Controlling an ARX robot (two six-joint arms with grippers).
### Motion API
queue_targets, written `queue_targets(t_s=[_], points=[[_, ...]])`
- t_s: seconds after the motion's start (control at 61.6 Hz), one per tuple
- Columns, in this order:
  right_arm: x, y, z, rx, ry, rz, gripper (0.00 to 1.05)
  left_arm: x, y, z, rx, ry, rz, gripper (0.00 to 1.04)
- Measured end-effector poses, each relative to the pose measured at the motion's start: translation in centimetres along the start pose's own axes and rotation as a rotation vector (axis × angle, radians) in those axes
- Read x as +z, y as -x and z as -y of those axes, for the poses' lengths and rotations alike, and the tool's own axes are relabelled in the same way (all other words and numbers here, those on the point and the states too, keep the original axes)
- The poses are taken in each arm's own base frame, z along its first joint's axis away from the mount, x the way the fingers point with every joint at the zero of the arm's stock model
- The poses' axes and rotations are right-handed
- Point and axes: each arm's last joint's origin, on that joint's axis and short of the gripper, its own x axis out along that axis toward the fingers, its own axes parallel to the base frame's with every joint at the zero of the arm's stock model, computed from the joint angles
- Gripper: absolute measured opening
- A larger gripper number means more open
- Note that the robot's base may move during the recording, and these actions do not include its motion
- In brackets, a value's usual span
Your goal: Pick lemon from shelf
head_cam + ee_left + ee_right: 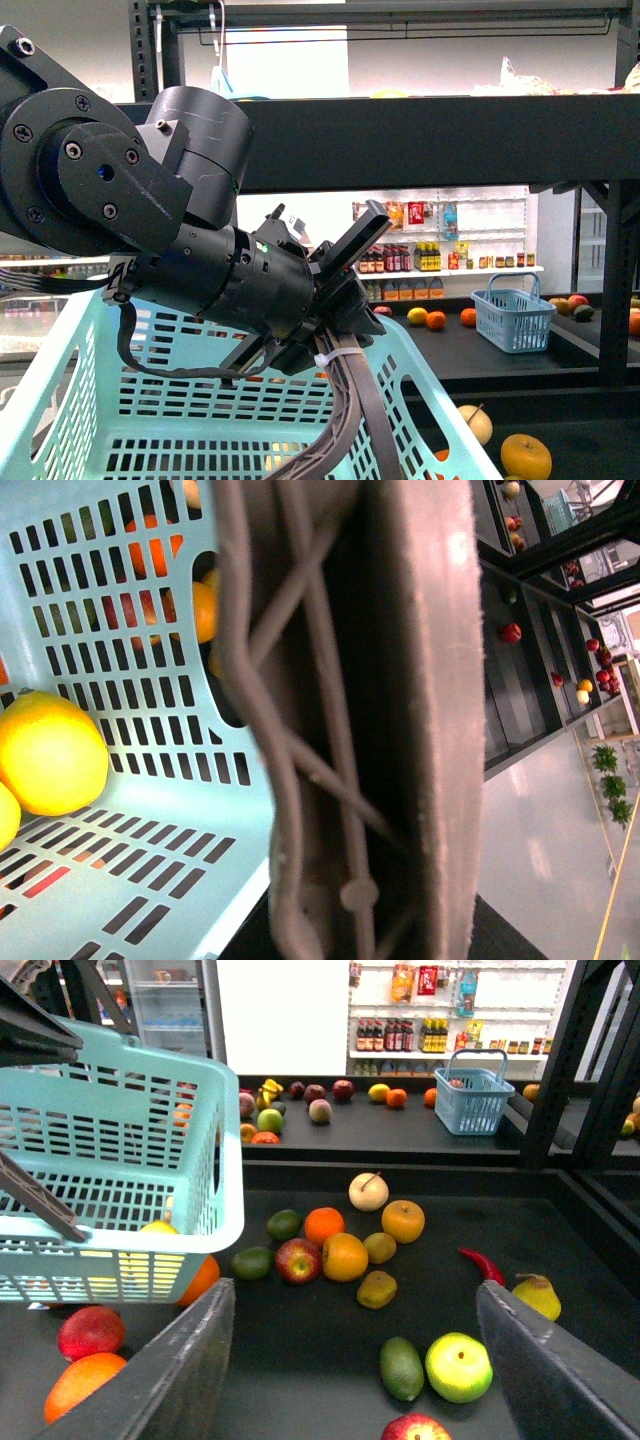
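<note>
the grey-brown handle [420, 680] of the basket fills the middle. beside it, a lemon [50, 752] lies inside the pale blue basket [180, 780]; oranges [200, 610] show through its slotted wall.

Even, bright overhead light is being cast everywhere. The basket's handle [420, 680] is being rendered soft and blurred close up, while a white backlit panel [290, 60] is being overexposed.

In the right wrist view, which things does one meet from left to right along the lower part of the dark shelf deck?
Orange → red apple → dark green oval fruit → bright green apple → yellow pear.
</note>
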Motion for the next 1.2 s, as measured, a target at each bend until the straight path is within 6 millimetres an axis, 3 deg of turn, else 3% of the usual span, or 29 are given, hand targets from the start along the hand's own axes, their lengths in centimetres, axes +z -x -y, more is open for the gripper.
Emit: queue_targets(t_s=[0.097,0.244,0.373,0.536,0.682,1.202], points=[[0.0,0.0,0.0,0.000,-0.001,0.000,1.04,0.2,-0.3,0.0,0.036,0.080,0.160,0.13],[0.0,0.0,0.0,0.000,-0.001,0.000,1.02,1.4,0.4,-0.6,0.071,0.156,0.285,0.13],[0.0,0.0,0.0,0.000,-0.001,0.000,1.02,2.7,1.9,-2.3,0.129,0.291,0.428,0.13],[0.0,0.0,0.0,0.000,-0.001,0.000,1.02,4.6,5.4,-5.6,0.170,0.437,0.664,0.12],[0.0,0.0,0.0,0.000,-0.001,0.000,1.02,6.1,10.2,-8.9,0.208,0.548,0.850,0.12],[0.0,0.0,0.0,0.000,-0.001,0.000,1.02,7.4,19.5,-16.0,0.233,0.669,1.024,0.12]])
